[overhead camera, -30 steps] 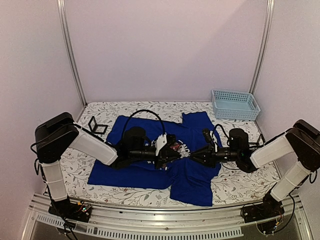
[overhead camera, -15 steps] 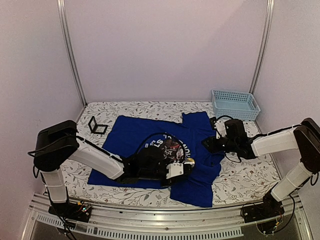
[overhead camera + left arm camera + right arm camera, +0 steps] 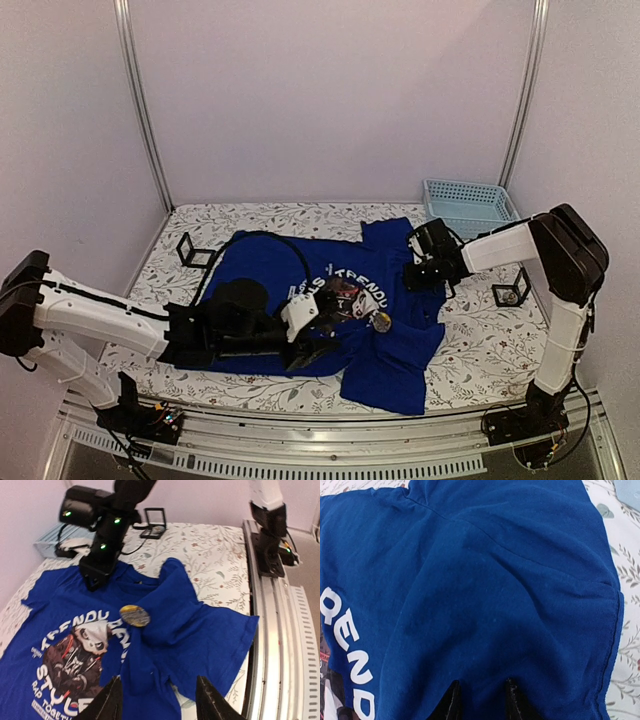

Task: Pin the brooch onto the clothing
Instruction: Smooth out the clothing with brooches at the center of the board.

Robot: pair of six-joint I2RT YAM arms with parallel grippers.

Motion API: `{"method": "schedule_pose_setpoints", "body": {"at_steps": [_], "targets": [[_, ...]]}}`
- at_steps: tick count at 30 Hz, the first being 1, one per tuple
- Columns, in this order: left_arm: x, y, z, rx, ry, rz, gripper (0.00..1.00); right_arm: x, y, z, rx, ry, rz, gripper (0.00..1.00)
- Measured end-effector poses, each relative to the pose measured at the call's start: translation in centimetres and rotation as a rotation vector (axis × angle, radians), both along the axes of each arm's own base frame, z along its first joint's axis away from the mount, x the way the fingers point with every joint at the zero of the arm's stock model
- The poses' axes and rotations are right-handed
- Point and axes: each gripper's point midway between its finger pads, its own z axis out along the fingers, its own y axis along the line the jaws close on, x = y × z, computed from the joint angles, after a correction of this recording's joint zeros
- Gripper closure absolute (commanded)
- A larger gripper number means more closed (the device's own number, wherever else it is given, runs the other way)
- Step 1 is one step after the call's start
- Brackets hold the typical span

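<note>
Brooch (image 3: pixel 134 615) first: a small round disc with a yellowish, dark-mottled face, lying flat on the clothing (image 3: pixel 200 630) just right of the chest print (image 3: pixel 80 655). In the top view that is a little right of the frame's middle. The clothing is a royal-blue T-shirt of soft matte knit, spread across the middle of the table with rumpled folds. Its lower right part is doubled over into a loose flap, and a sleeve hem curls at the right edge. The print shows a panda face ringed by chunky white letters.

The left gripper (image 3: pixel 159 695) sits at the bottom of its wrist view, dark fingers well apart with nothing between them, raised well above the shirt. The right gripper (image 3: pixel 480 700) is down on the shoulder area at centre right of the top view. Its fingers stand a narrow gap apart over blue cloth, and I cannot tell whether they nip it.

Under it all lies a floral tablecloth (image 3: pixel 480 350), with bare strips showing on the left, right and back sides. A ribbed light-blue basket (image 3: pixel 470 208) sits upper right. Two small black frames (image 3: pixel 192 250) stand off the shirt, one on each side. A slotted metal rail (image 3: pixel 300 455) runs along the bottom.
</note>
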Motion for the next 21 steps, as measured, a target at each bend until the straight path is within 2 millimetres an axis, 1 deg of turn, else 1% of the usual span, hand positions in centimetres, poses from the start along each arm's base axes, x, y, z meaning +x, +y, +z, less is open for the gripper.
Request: {"method": "schedule_pose_setpoints", "body": {"at_steps": [1, 2, 3, 5, 6, 7, 9, 10, 11, 13, 14, 15, 17, 19, 21], "targets": [[0.7, 1.0, 0.6, -0.032, 0.031, 0.052, 0.51, 0.7, 0.0, 0.0, -0.013, 0.007, -0.004, 0.70], [2.0, 2.5, 0.8, -0.062, 0.075, 0.130, 0.51, 1.2, -0.1, 0.0, -0.025, 0.017, -0.006, 0.70], [3.3, 3.8, 0.6, -0.076, 0.109, 0.203, 0.51, 1.9, -0.1, 0.0, -0.039, 0.025, -0.008, 0.70], [6.6, 7.4, -1.2, -0.078, 0.187, 0.406, 0.50, 3.5, -0.3, 0.0, -0.069, 0.034, -0.015, 0.70], [7.6, 8.9, -2.2, -0.067, 0.216, 0.481, 0.49, 4.4, -0.5, 0.0, -0.084, 0.035, -0.021, 0.70], [8.9, 10.8, -3.4, -0.053, 0.241, 0.579, 0.50, 5.2, -0.7, -0.1, -0.096, 0.036, -0.026, 0.70], [10.7, 14.2, -5.4, -0.029, 0.285, 0.738, 0.50, 7.0, -1.3, 0.0, -0.115, 0.036, -0.042, 0.70], [11.3, 15.4, -6.0, -0.029, 0.301, 0.792, 0.50, 7.8, -1.7, 0.0, -0.121, 0.037, -0.048, 0.70], [12.1, 17.0, -6.6, -0.035, 0.320, 0.873, 0.50, 8.6, -2.0, 0.1, -0.126, 0.038, -0.056, 0.70], [13.5, 18.8, -7.1, -0.045, 0.332, 0.957, 0.50, 10.2, -2.5, 0.1, -0.136, 0.035, -0.063, 0.70], [14.4, 19.9, -7.7, -0.050, 0.341, 1.014, 0.51, 11.0, -2.7, 0.2, -0.140, 0.030, -0.065, 0.70], [14.9, 20.6, -8.2, -0.044, 0.343, 1.049, 0.50, 11.5, -2.7, 0.2, -0.146, 0.033, -0.061, 0.71], [15.6, 22.3, -10.1, 0.001, 0.350, 1.120, 0.51, 13.0, -2.5, 0.3, -0.155, 0.033, -0.049, 0.71], [15.8, 23.2, -11.6, 0.046, 0.356, 1.152, 0.51, 13.6, -2.2, 0.5, -0.158, 0.033, -0.036, 0.71], [15.7, 23.5, -12.7, 0.075, 0.364, 1.165, 0.51, 13.1, -2.3, 0.4, -0.172, 0.054, -0.031, 0.71]]}}
